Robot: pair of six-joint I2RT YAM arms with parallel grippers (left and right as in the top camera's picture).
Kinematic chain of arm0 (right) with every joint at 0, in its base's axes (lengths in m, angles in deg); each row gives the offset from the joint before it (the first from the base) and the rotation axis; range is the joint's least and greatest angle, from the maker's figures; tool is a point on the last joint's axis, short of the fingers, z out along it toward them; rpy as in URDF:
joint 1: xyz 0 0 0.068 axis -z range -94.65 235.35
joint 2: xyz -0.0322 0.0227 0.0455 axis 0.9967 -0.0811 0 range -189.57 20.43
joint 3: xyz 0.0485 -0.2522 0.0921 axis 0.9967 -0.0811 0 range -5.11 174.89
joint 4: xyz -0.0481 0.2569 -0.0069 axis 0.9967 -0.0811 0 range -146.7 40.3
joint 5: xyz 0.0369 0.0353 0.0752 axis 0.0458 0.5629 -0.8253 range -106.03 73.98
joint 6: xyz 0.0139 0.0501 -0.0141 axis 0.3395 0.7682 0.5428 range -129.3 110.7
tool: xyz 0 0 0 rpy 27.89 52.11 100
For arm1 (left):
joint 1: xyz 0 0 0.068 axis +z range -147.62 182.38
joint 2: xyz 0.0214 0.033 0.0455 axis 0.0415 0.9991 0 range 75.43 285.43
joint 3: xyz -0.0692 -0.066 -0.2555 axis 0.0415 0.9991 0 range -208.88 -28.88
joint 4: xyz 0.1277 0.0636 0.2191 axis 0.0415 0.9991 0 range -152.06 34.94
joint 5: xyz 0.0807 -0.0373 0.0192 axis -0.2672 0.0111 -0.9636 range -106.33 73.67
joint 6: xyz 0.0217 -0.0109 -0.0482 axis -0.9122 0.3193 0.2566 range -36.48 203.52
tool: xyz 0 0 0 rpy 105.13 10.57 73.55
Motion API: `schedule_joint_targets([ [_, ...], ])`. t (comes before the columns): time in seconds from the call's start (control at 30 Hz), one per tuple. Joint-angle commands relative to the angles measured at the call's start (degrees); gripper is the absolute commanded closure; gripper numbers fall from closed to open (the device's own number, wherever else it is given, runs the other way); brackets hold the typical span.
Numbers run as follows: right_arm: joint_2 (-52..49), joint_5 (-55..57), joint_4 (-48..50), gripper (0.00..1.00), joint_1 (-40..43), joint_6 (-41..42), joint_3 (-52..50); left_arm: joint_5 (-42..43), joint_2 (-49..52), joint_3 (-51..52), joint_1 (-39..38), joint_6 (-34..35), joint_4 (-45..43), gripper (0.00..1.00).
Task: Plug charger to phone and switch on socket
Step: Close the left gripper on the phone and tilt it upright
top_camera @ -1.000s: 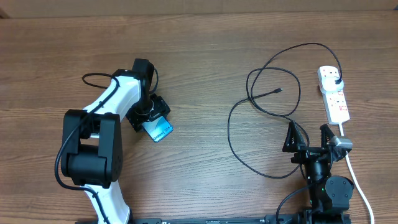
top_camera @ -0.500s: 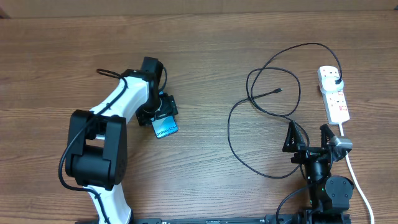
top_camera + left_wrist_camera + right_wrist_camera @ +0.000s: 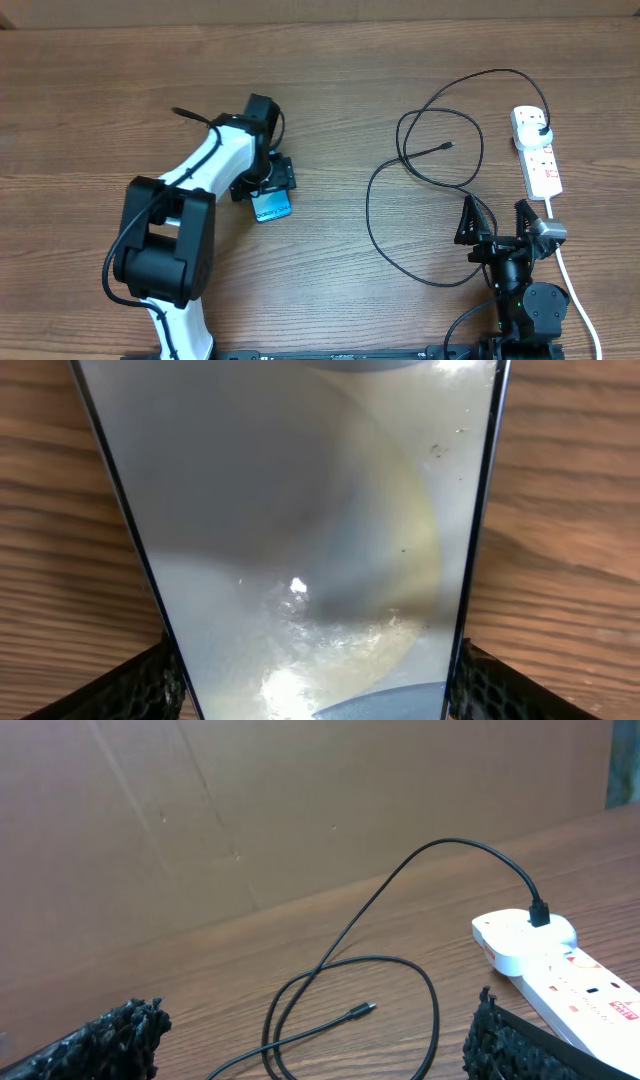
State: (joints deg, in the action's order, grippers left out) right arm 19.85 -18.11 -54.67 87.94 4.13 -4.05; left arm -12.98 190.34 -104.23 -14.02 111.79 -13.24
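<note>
Seen from overhead, the left tool (image 3: 267, 190) clamps the phone (image 3: 273, 208) by its long edges, left of centre over the wooden surface (image 3: 330, 80), with the blue screen facing up. In the left wrist view the phone's glass fills the frame between two dark fingers (image 3: 130, 685). I cannot tell whether the phone touches the wood.

Well apart to the right, the charger (image 3: 367, 212) lies in loose black loops, and its small connector tip (image 3: 447, 146) lies free. Its plug (image 3: 541, 130) already sits in the power strip (image 3: 543, 172) at the far right. The right tool (image 3: 494, 208) waits near its base, spread wide and empty.

The step in hand appears to be carrying the phone toward the cable. To do it well, keep the phone low and level. Set it down near the connector tip with the port facing it, and avoid snagging the loops.
</note>
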Motion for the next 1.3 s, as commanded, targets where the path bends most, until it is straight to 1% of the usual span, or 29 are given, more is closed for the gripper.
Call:
schedule_joint_targets([
  [0.0, 0.3, 0.5, 0.3, 0.00, -0.3, -0.4, -0.6, 7.0, 6.2, 3.2, -3.6, -0.7, -1.6, 0.17],
  [0.23, 0.3, 0.5, 0.3, 0.00, -0.3, -0.4, -0.6, 8.0, 6.2, 3.2, -5.2, 6.2, -3.0, 0.16],
  [0.3, 0.3, 0.5, 0.3, 0.00, -0.3, -0.4, -0.6, 8.7, 6.2, 3.2, -5.2, 6.3, -3.2, 0.16],
  [0.47, 0.3, 0.5, 0.3, 0.00, -0.3, -0.4, -0.6, 8.5, 6.2, 3.2, -5.3, 6.2, -3.2, 0.11],
  [0.6, 0.3, 0.5, 0.3, 0.00, -0.3, -0.4, -0.6, 8.5, 6.2, 3.2, -5.3, 6.2, -3.3, 0.05],
  [0.67, 0.3, 0.5, 0.3, 0.00, -0.3, -0.4, -0.6, 8.5, 6.2, 3.2, -5.3, 6.2, -3.6, 0.00],
  [0.87, 0.3, 0.5, 0.3, 0.00, -0.3, -0.4, -0.6, 6.4, 6.2, 3.2, -5.3, 6.3, -5.3, 0.01],
  [1.17, 0.3, 0.5, 0.3, 0.00, -0.3, -0.4, -0.6, 0.8, 6.2, 3.2, -5.3, 6.2, -5.8, 0.00],
  [1.27, 0.3, 0.5, 0.3, 0.00, -0.3, -0.4, -0.6, 0.4, 6.2, 3.2, -5.3, 4.6, -5.9, 0.00],
])
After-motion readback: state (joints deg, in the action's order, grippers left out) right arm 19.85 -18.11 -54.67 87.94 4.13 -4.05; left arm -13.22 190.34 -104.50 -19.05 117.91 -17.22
